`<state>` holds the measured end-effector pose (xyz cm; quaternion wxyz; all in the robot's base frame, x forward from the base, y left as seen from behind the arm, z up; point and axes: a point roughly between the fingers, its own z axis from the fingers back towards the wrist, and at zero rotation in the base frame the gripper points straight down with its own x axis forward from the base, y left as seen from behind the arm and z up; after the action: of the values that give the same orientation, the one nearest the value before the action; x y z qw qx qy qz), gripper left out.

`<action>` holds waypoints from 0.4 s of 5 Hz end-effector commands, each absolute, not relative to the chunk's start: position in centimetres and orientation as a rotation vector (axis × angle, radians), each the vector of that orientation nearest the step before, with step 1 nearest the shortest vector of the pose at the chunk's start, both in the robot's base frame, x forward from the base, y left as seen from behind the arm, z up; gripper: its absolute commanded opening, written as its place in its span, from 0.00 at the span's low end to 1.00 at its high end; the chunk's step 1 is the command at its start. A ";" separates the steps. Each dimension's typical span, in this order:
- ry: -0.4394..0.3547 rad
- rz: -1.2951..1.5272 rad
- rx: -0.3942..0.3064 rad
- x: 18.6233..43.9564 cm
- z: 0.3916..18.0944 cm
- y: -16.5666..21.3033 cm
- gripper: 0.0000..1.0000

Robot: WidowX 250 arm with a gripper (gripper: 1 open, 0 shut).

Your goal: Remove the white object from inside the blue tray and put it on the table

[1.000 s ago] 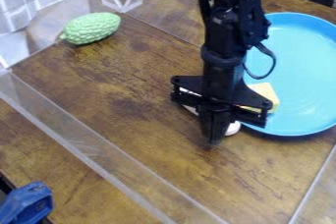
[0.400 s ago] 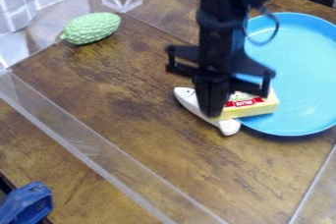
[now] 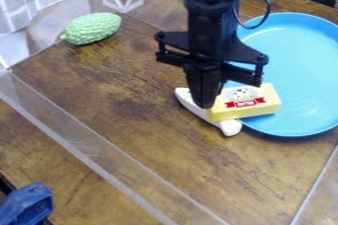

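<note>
Item one, the gripper [image 3: 209, 99]: I have it pointing straight down above the near-left edge of the plate, fingers drawn tight together with nothing between them that I can make out. It hangs clear of everything below.

Item two, the white fish [image 3: 211, 112]: it lies on the table [image 3: 106, 101], just outside the left rim of the blue plate [image 3: 297, 56]. Only its two ends show, a head end at the left and a rounded end at the lower right; the middle is hidden.

Item three, the yellow butter box [image 3: 246, 102]: it sits tilted across the plate's rim and, as far as I can tell, rests partly on top of the fish.

Item four, a bumpy green vegetable [image 3: 93, 28]: far left, well apart from the rest.

Item five, clear acrylic panels [image 3: 79, 140] edging the table.

Risks, as I judge them: the fish looks to be off the plate already, so the main hazard is disturbing it. If the box is leaning on the fish, any nudge could slide the box off the rim and push the fish along. A descent with closed fingers here would strike box or fish rather than grasp either.
</note>
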<state>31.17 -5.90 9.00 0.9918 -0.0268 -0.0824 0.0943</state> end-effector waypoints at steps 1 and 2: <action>-0.209 0.210 -0.073 31.4 9.2 -5.7 1.00; -0.209 0.213 -0.077 31.7 7.9 -6.0 1.00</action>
<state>31.22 -6.07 6.88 0.9902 -0.0340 -0.0858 0.1047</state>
